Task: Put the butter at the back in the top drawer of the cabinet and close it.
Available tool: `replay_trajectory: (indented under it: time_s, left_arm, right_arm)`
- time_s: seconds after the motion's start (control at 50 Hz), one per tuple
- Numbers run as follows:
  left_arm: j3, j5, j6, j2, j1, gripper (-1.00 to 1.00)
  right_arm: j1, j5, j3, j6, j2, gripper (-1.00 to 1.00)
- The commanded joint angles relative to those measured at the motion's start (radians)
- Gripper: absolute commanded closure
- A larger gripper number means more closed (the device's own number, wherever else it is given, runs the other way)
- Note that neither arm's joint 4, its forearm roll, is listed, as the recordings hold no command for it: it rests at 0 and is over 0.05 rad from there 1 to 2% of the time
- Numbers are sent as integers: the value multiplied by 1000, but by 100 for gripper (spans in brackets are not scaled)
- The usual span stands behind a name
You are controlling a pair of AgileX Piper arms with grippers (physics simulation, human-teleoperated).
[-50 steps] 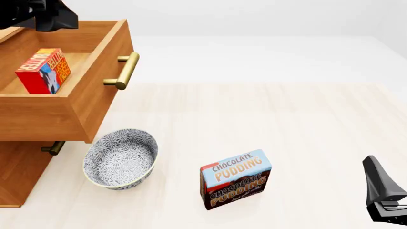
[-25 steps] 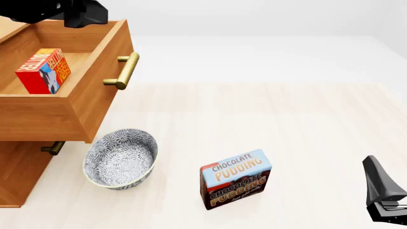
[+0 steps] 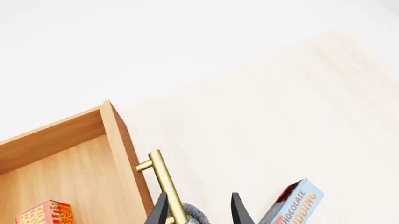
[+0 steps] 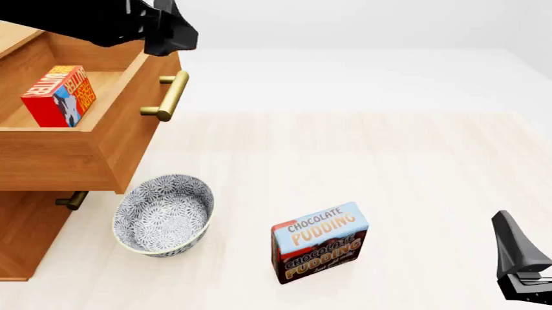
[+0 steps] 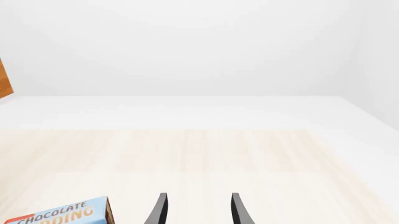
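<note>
Below and to the left of your left gripper [image 4: 177, 35], the butter [image 4: 59, 95] already sits inside the top drawer [image 4: 112, 139], which stands pulled out from the cabinet [image 4: 26, 239]. That leaves the closing as the step in hand, and it likely explains why your gripper hangs over the drawer's front corner, just above the brass handle [image 4: 169, 95]: you look placed to push the front panel home. In the left wrist view the fingers are spread apart and empty, with the handle [image 3: 163, 184] crossing in front of one fingertip; whether they touch it I cannot tell.

The butter stands on a narrow edge, its long axis lying level along the drawer, the lettered face turned up and toward the drawer's front.

Further right and lower, the patterned bowl [image 4: 164, 214] rests just beside the cabinet under the drawer, and the Chocolate Pudding box [image 4: 319, 242] stands well clear. Your right gripper [image 5: 196, 209] is parked far off at the near right edge, fingers apart and holding nothing.
</note>
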Motion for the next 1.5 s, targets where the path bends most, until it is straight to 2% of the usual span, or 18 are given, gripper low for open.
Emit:
replay_trajectory:
  time_s: [0.02, 0.34, 0.84, 1.5]
  left_arm:
    - [28, -38, 5, 44, -47, -100]
    - [33, -59, 6, 85, -94, -100]
    - [24, -100, -46, 180, -155, -100]
    - [74, -157, -74, 241, -139, -100]
  right_arm:
    - [0, 0, 0, 0, 0, -100]
    - [0, 0, 0, 0, 0, -100]
    - [0, 0, 0, 0, 0, -100]
    - [0, 0, 0, 0, 0, -100]
